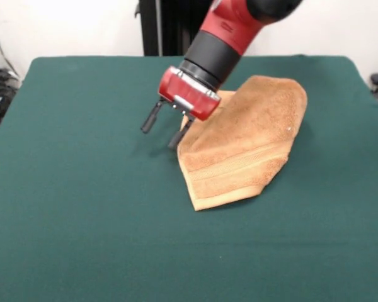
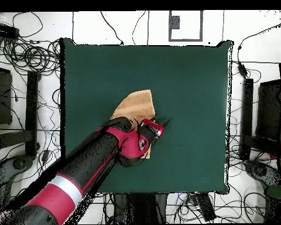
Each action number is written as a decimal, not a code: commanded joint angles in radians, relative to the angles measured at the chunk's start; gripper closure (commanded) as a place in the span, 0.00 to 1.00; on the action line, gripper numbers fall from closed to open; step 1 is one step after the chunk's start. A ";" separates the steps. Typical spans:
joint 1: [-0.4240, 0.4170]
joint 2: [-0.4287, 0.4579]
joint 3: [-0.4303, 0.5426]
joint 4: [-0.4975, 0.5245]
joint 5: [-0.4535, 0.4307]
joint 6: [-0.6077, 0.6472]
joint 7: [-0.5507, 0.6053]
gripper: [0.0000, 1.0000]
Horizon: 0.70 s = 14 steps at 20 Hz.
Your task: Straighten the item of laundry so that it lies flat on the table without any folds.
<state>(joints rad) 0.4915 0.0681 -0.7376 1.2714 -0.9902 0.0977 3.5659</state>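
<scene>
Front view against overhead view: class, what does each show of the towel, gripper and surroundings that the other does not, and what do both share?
Only the front view shows the towel's folded-over layers, and the gripper's two dark fingers spread apart, empty, beside the towel's edge. Only the overhead view shows the whole arm covering part of the towel, and the cables on the floor around the table. Both show one folded towel on the green table.

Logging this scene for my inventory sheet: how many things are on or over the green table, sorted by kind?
Towels: 1, the folded orange-tan towel
Grippers: 1, the gripper, open, beside the towel's edge
Tables: 1, the table
Total: 3
</scene>
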 commanded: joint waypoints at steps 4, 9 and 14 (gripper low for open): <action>-0.161 -0.078 0.205 -0.046 0.081 -0.188 -0.038 0.00; -0.345 -0.213 0.557 0.036 -0.388 -0.179 0.065 0.00; -0.220 -0.023 0.396 -0.216 -0.813 -0.656 0.869 0.00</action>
<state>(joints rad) 0.2184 -0.0678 -0.5294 1.2354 -1.4653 -0.1438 3.6535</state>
